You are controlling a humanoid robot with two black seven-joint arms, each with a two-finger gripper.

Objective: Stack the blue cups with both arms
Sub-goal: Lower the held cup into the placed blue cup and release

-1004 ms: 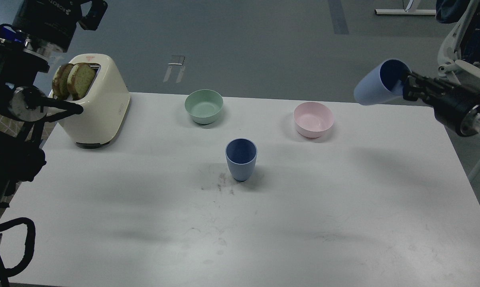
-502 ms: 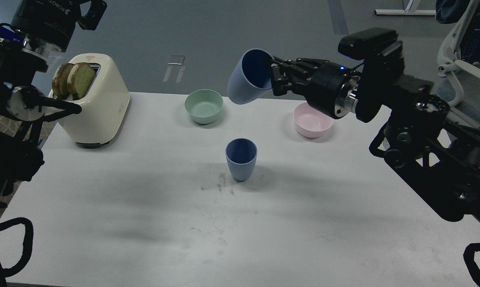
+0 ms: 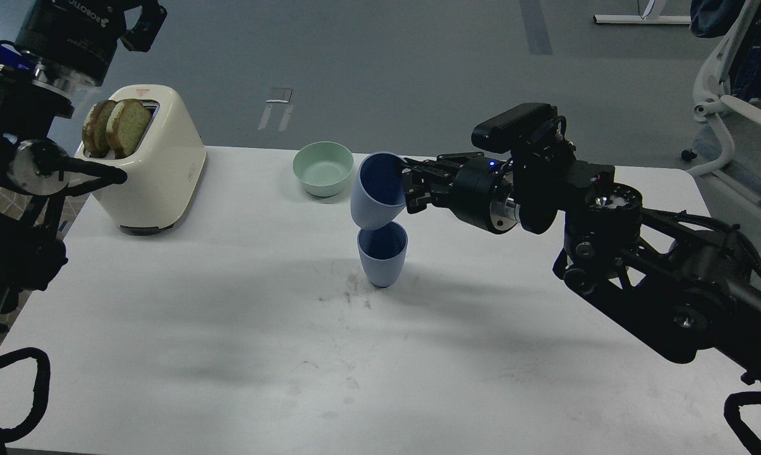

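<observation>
The right gripper (image 3: 408, 186) pinches the rim of 1 blue cup (image 3: 374, 193), a finger reaching inside its mouth, and holds it tilted, mouth facing right toward the wrist and base pointing down and left. That base hangs directly above the mouth of the 2nd cup (image 3: 382, 254), which stands upright on the table (image 3: 229, 328); the 2 look close to touching, though I cannot tell if they do. The coming move turns on this: the held cup's long axis leans away from the vertical axis of the standing cup, so I judge the wrist must roll it upright before it can slide in, or the base may catch the rim and tip the lower cup. The right arm is by far the nearer; the left gripper (image 3: 112, 175) sits far left of the standing cup, beside the toaster (image 3: 159, 164), and I cannot tell its fingers apart. A green bowl (image 3: 323, 167) stands behind and left of the standing cup. The table is white and scuffed, with dark marks just left of the standing cup's base. Beyond it lies grey floor, with a white chair (image 3: 728, 120) far to the right.
</observation>
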